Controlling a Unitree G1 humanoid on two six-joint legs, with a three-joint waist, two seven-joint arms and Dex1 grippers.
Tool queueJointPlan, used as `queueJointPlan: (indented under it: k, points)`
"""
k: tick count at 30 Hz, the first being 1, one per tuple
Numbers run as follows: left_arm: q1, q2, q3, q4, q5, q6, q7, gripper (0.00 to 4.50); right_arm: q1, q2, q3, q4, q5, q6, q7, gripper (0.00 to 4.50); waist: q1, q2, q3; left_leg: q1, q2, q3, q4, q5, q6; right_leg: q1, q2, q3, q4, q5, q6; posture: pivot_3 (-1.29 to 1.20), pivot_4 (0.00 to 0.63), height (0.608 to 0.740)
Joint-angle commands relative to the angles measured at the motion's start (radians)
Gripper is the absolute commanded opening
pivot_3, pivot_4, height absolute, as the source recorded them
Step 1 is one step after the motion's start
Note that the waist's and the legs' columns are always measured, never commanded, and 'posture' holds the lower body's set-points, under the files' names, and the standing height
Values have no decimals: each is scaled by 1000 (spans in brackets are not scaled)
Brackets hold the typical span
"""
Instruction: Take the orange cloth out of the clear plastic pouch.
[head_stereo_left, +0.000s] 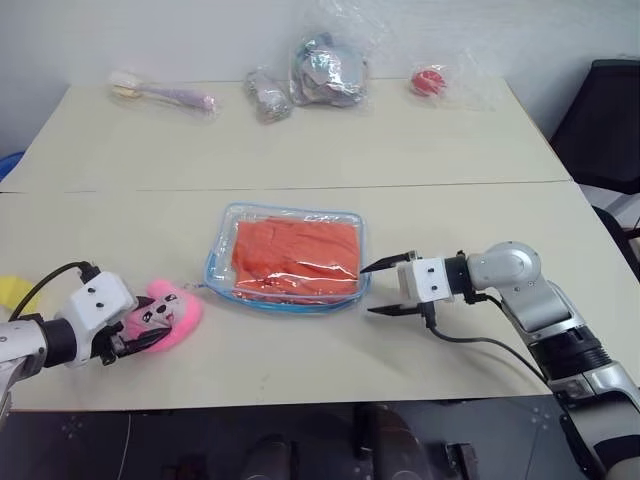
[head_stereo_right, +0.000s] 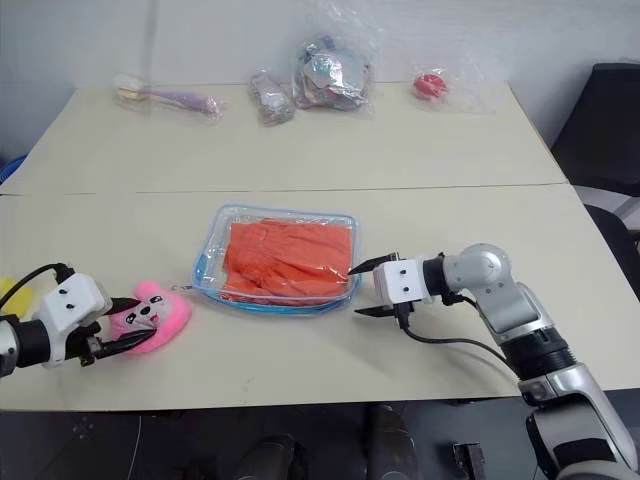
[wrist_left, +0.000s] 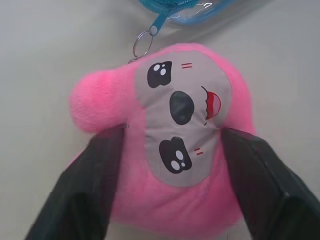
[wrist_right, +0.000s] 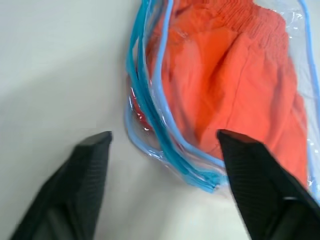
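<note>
The clear plastic pouch (head_stereo_left: 286, 211) with light-blue edging lies flat mid-table, and the orange cloth (head_stereo_left: 295, 255) is inside it. My right gripper (head_stereo_left: 378, 289) is open at the pouch's right edge. In the right wrist view its fingers straddle a corner of the pouch (wrist_right: 150, 125), with the cloth (wrist_right: 235, 75) just beyond. A pink plush toy (head_stereo_left: 178, 312) hangs by a key ring (wrist_left: 142, 45) from the pouch's blue zipper pull. My left gripper (head_stereo_left: 148, 335) is open, with one finger on either side of the plush (wrist_left: 180, 75).
Several bagged items lie along the far table: a long pale one (head_stereo_left: 165, 95), a small one (head_stereo_left: 268, 98), a silvery bundle (head_stereo_left: 325, 65) and a red one (head_stereo_left: 430, 80). A yellow object (head_stereo_left: 12, 290) shows at the left edge. A black chair (head_stereo_left: 610, 120) stands at the right.
</note>
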Motion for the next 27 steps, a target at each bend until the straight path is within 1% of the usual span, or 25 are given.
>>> queueJointPlan:
  k: [1,2,4,5,7,10,11,12,17,20,23,27]
  points:
    - [34,-13,114,-57,-69,8,-57,4118,19,-24,-88,-118,92,117,-26,4500,0,0,0,0,0,0,0,0,0,0,0,0,0,0,0,0,150,740]
    - [26,-15,166,-80,-133,48,-80,4118,30,-30,-107,-153,125,168,-24,4500,0,0,0,0,1,0,0,0,0,0,0,0,0,0,0,0,150,740]
    - [11,-13,225,-106,-211,111,-101,4118,45,-39,-128,-199,166,235,-20,4500,2,0,0,-1,1,-1,0,0,0,0,0,-1,0,0,0,0,150,740]
    - [-11,8,257,-114,-258,149,-118,4118,55,-43,-146,-229,198,279,-25,4500,4,0,0,-1,1,-2,0,0,0,0,0,-1,0,0,0,0,150,740]
    - [-65,55,284,-119,-300,182,-137,4118,70,-45,-177,-285,258,375,-42,4500,9,0,0,-1,0,-2,1,0,0,0,0,-1,0,0,0,0,150,740]
    - [-136,148,123,-85,-97,-10,-105,4118,91,-43,-203,-372,337,490,-64,4500,18,0,0,0,0,-2,1,0,0,0,0,-1,0,0,0,0,150,740]
    - [-148,166,63,-70,-27,-96,-100,4118,96,-42,-204,-396,349,512,-71,4500,20,1,0,0,0,-1,0,0,-1,0,0,0,0,0,0,0,150,740]
    - [-172,173,3,-54,14,-157,-96,4118,99,-40,-202,-415,356,528,-79,4500,21,1,0,0,-1,0,0,0,0,0,0,0,0,0,0,0,150,740]
    - [-365,121,-247,60,153,-351,-57,4118,103,-21,-192,-474,371,584,-121,4500,22,1,0,-1,-4,2,-1,0,-1,-1,2,-1,-1,0,0,0,150,740]
    - [-474,67,-347,125,212,-420,-40,4118,115,-15,-191,-508,388,610,-132,4500,23,1,0,-1,-5,8,-1,0,-1,-1,2,-2,0,0,0,0,150,740]
    - [-545,26,-410,176,253,-466,-36,4118,130,-16,-196,-542,408,635,-138,4500,23,1,0,-1,-5,8,0,0,0,-1,2,-2,0,0,0,0,150,740]
    - [-587,-5,-450,227,281,-511,-35,4118,135,-14,-199,-556,412,649,-153,4500,23,0,0,-1,-6,9,0,0,0,0,2,-2,0,0,0,0,150,740]
